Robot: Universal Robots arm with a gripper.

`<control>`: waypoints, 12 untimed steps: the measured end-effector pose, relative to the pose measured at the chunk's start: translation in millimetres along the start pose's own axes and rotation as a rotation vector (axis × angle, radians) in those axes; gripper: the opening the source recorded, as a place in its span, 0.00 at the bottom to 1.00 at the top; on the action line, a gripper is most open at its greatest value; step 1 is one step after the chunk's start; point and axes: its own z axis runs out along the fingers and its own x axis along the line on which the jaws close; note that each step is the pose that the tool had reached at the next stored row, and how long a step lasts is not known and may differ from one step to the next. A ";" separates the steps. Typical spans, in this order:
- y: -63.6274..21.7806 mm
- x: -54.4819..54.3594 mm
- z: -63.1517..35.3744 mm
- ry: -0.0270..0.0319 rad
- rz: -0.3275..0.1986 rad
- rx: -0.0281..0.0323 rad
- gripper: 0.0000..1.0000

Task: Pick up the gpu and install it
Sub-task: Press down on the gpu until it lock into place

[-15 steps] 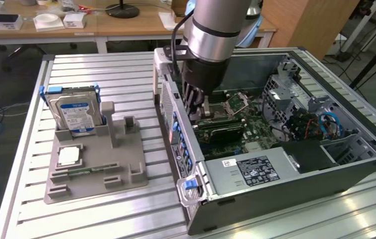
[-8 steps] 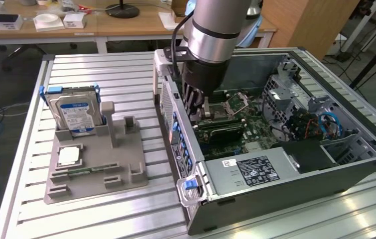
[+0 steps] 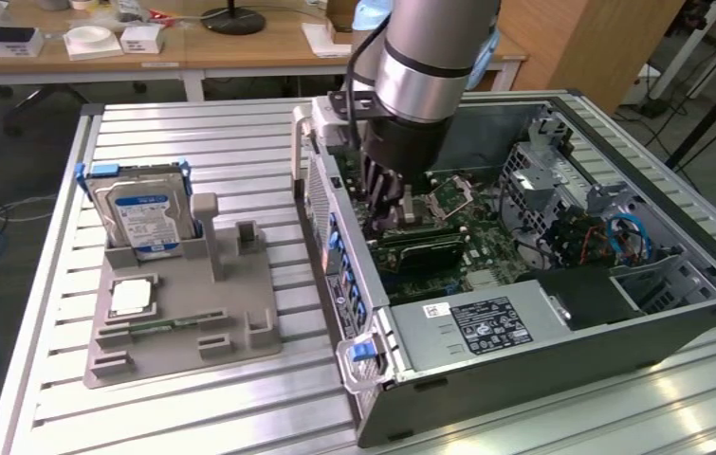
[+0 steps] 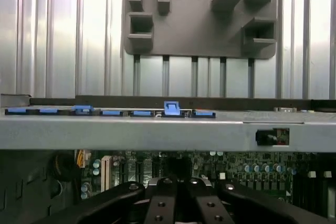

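1. Black and flat, the gpu [image 3: 424, 248] lies inside the open computer case [image 3: 661, 327], over the motherboard [image 3: 485, 251] and just beside the gripper [image 3: 390, 213].
2. The gripper is lowered into the case next to the wall nearest the exterior view's left; it is clenched on nothing, but whether it touches the gpu cannot be told.
3. In the wrist view the gripper [image 4: 178, 184] sits low over green circuitry, behind the case wall with its blue clips [image 4: 171, 108].
4. A grey parts holder [image 3: 180, 327] rests on the slatted aluminium table [image 3: 206, 133], carrying an upright hard drive [image 3: 142, 213] and a square processor chip [image 3: 130, 299].
5. The power supply [image 3: 485, 322] fills the case's near corner.
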 end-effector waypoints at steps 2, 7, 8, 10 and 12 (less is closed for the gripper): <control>-6.1 0.0 -0.5 0.0004 -0.001 -0.0002 0.11; -17.5 0.0 2.3 0.0002 -0.003 0.0081 0.11; -20.1 0.0 3.3 0.0003 -0.004 0.0097 0.11; -25.4 0.0 5.3 0.0005 -0.004 0.0121 0.11; -30.7 0.0 7.4 0.0007 -0.005 0.0143 0.11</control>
